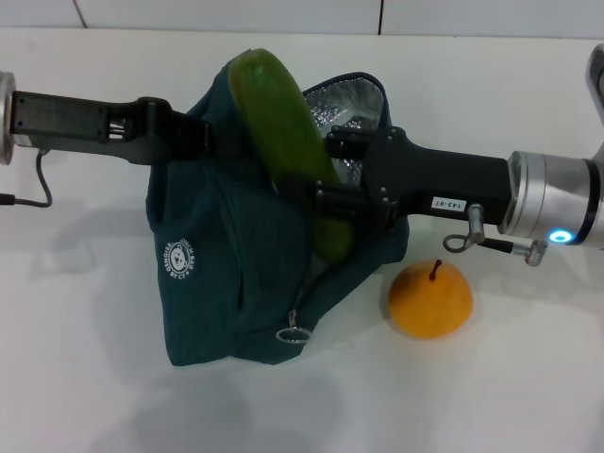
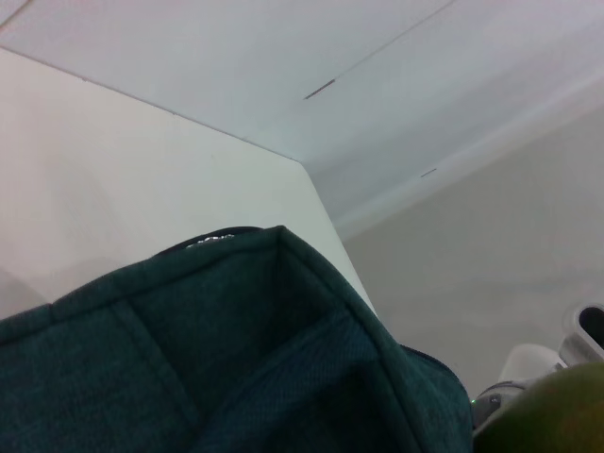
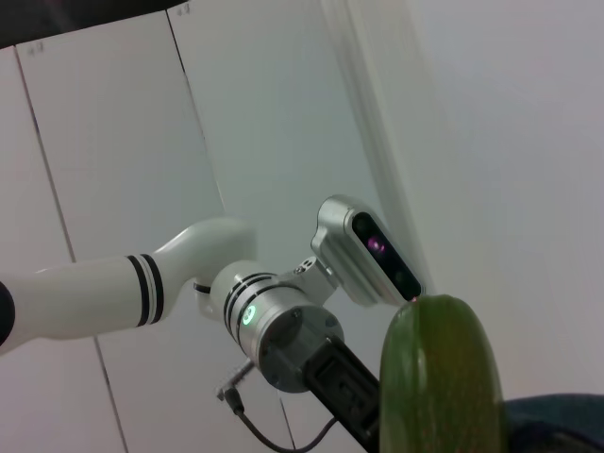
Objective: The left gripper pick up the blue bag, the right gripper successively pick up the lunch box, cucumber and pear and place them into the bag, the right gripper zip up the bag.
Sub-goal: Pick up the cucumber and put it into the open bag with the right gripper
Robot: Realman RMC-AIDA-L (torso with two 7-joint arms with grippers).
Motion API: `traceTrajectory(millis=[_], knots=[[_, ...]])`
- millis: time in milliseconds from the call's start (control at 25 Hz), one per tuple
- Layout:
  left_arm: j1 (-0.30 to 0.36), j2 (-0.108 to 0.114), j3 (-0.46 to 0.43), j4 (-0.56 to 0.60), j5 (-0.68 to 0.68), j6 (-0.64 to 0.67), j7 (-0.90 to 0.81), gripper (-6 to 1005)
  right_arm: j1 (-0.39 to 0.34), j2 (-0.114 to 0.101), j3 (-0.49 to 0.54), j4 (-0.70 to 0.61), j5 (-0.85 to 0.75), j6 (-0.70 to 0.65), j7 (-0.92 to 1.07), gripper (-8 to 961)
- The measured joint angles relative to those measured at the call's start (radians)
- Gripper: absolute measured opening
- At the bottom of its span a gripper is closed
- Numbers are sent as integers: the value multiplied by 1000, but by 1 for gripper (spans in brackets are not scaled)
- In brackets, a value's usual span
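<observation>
The right gripper (image 1: pixel 316 203) is clamped on the cucumber (image 1: pixel 283 132) above the bag (image 1: pixel 236 274) (held by the left gripper (image 1: pixel 193 132)); the pear (image 1: pixel 431 299) lies beside.

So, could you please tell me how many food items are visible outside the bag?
2: the cucumber, held by the right pincer and sticking up out of the blue bag, and the pear on the table beside it. Others may be hidden inside.

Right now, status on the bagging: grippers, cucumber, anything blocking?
Left gripper holding blue bag at its rim. Right gripper shut on cucumber, over the bag's mouth. Pear waiting on table. No obstruction seen.
</observation>
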Motion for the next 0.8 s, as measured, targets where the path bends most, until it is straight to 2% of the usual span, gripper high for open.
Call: traceTrajectory(millis=[720,800], knots=[[2,0,0,0,-5,3,0,38,-28,0,-5,-5,2,-43,-12,551],[3,1,0,0,-6,3,0,38,-30,0,-3,-5,2,-48,-13,580]])
